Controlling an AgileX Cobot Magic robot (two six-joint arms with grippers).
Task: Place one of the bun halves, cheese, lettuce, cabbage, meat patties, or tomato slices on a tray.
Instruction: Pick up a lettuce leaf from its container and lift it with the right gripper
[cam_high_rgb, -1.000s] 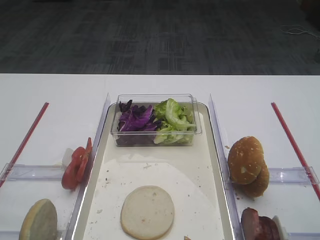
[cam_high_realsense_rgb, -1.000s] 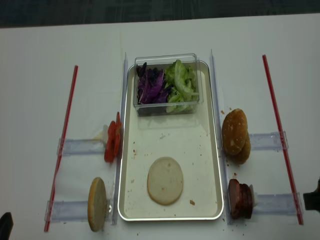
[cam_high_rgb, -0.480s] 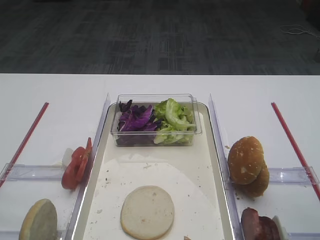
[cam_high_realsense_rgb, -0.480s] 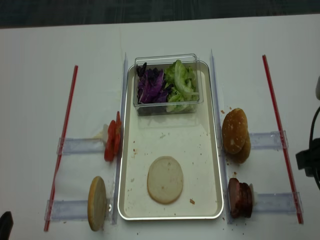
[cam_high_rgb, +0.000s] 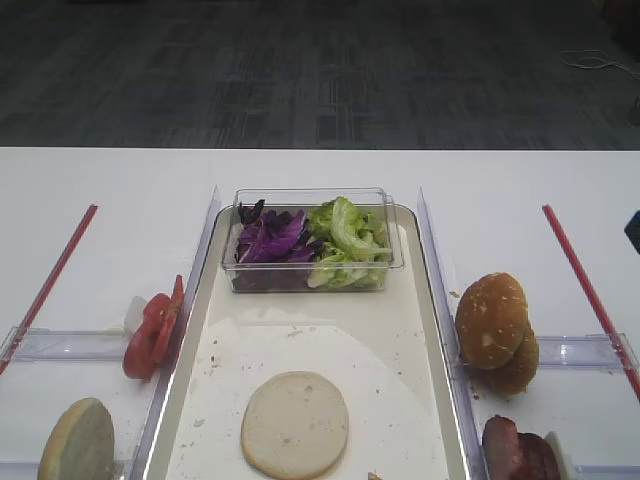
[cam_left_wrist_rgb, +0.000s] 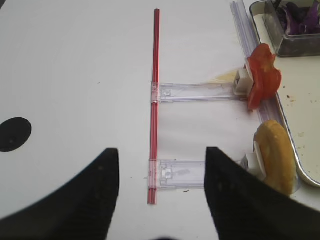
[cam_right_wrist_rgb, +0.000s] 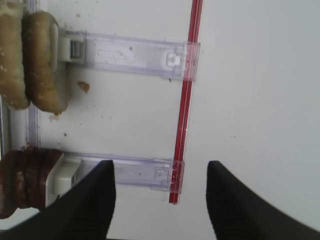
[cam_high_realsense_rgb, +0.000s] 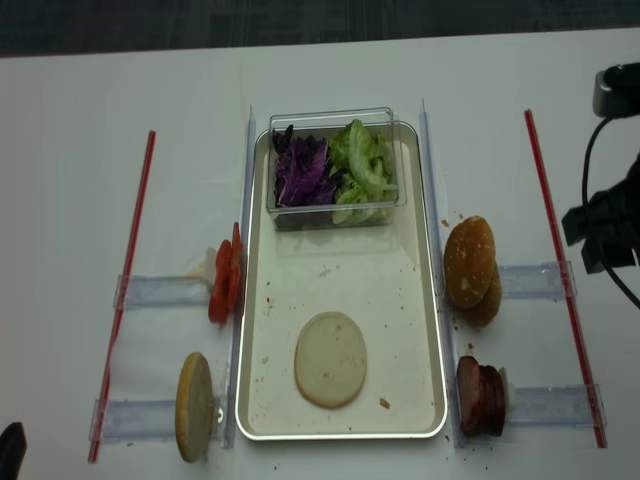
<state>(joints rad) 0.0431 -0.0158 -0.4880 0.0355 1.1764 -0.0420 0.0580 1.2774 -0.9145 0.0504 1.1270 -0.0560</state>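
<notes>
The cream tray (cam_high_realsense_rgb: 430, 330) holds one pale bun half (cam_high_realsense_rgb: 331, 359), cut face up, and a clear box of purple cabbage (cam_high_realsense_rgb: 301, 172) and green lettuce (cam_high_realsense_rgb: 361, 168). Tomato slices (cam_high_realsense_rgb: 224, 281) and a bun half (cam_high_realsense_rgb: 194, 406) stand on edge left of the tray. Bun halves (cam_high_realsense_rgb: 470, 268) and meat patties (cam_high_realsense_rgb: 480, 396) stand on its right. No cheese shows. My right gripper (cam_right_wrist_rgb: 160, 200) hangs open and empty above the bare table, right of the patties (cam_right_wrist_rgb: 22, 180). My left gripper (cam_left_wrist_rgb: 160, 195) is open and empty, left of the bun (cam_left_wrist_rgb: 275, 155).
Red strips (cam_high_realsense_rgb: 553, 240) (cam_high_realsense_rgb: 127, 270) run along both sides. Clear plastic holders (cam_high_realsense_rgb: 545, 405) (cam_high_realsense_rgb: 160, 292) carry the upright food. Between my right fingers lie a holder end (cam_right_wrist_rgb: 145, 172) and the red strip (cam_right_wrist_rgb: 185, 105). Crumbs dot the tray.
My right arm has moved away from the near edge along the right side, now level with the right-hand buns. The left gripper and the food have not moved.
</notes>
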